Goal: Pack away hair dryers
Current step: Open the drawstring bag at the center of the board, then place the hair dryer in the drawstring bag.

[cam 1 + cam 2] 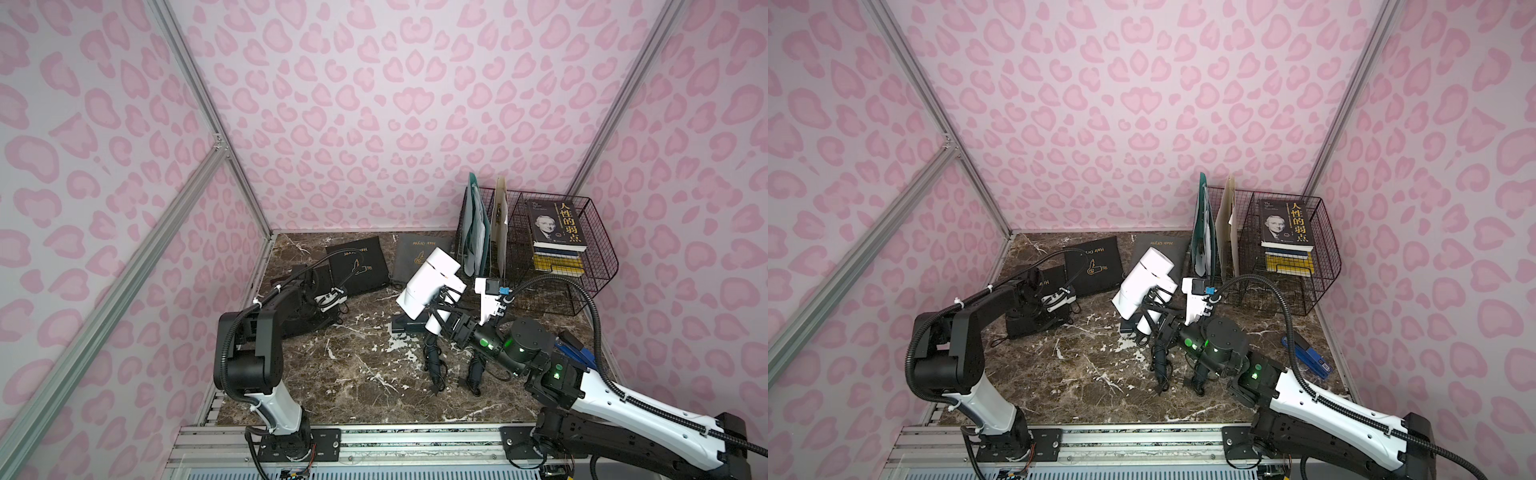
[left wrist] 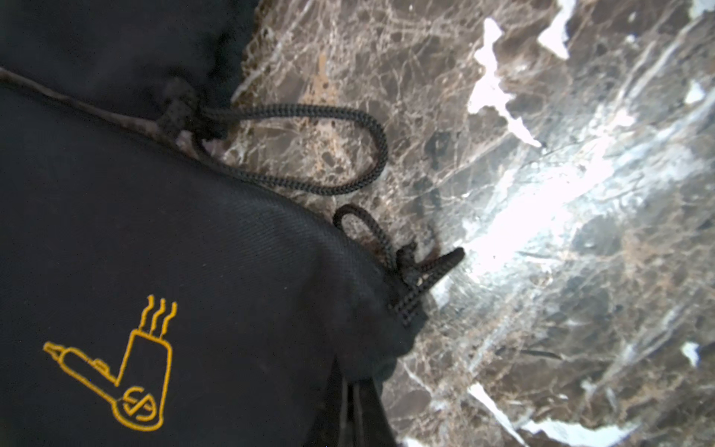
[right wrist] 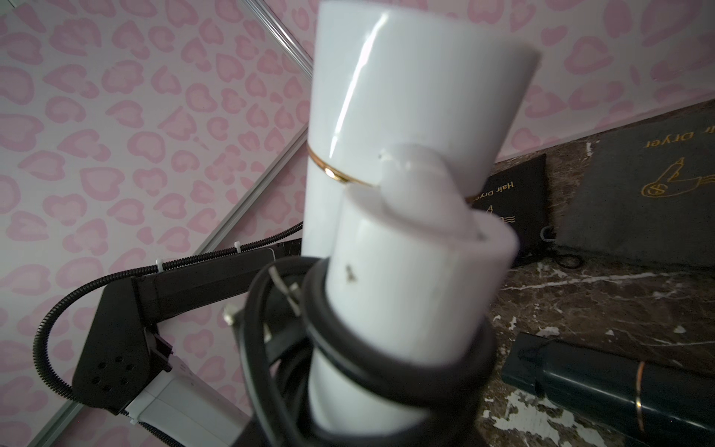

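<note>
The white hair dryer [image 1: 428, 282] is lifted off the marble top and tilted, its barrel pointing up and back. My right gripper [image 1: 439, 321] is shut on its handle [image 3: 390, 309], and black cord [image 3: 387, 360] loops round that handle. A dark hair dryer [image 3: 619, 391] with a thin gold band lies on the marble just under the white one [image 1: 405, 326]. My left gripper [image 2: 354, 410] is shut on the edge of a black pouch [image 2: 162, 251] with a gold dryer logo, close to its drawstring loops [image 2: 309, 147]. In both top views the left arm hides the jaws.
Another black pouch [image 1: 359, 266] and a grey pouch [image 1: 419, 253] lie flat at the back. Black cord bundles [image 1: 432, 365] trail on the marble in front of the right gripper. A wire basket [image 1: 598, 266] with books and a file rack [image 1: 482, 232] fill the back right. A blue stapler [image 1: 1306, 355] lies right.
</note>
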Motion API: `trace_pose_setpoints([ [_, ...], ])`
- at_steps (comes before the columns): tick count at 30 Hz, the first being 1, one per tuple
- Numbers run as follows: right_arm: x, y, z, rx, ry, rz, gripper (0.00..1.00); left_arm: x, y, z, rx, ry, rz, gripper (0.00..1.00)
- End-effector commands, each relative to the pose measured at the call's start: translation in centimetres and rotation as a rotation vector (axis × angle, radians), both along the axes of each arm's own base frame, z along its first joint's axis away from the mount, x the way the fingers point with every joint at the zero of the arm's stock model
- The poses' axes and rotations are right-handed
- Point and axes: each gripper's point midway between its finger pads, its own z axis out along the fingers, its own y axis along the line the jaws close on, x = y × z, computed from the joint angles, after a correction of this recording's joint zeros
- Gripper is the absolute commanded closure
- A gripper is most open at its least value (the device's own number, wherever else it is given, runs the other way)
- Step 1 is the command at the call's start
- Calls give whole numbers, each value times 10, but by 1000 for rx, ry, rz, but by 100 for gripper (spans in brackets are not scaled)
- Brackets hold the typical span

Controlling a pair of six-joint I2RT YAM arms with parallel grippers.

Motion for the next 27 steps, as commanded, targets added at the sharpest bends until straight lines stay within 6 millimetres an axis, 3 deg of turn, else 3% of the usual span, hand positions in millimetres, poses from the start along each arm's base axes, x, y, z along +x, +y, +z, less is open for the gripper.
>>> trace_pose_setpoints([
  [1,0,-1,15,41,-45,-3,100,0,-2,8,-16,-17,10,98],
  [6,-1,5,17,24,-48,21,100,-7,-6,39,-47,-10,47,98],
  [12,-5,23,14,-53,-33,70,100,-12,-15,100,-111,-40,107,98],
  [20,-22,86,-5,-244,-4,208,100,-33,-37,154,-185,-60,161,98],
  [27,-38,132,-31,-288,37,323,100,-41,-58,178,-213,-88,191,98],
])
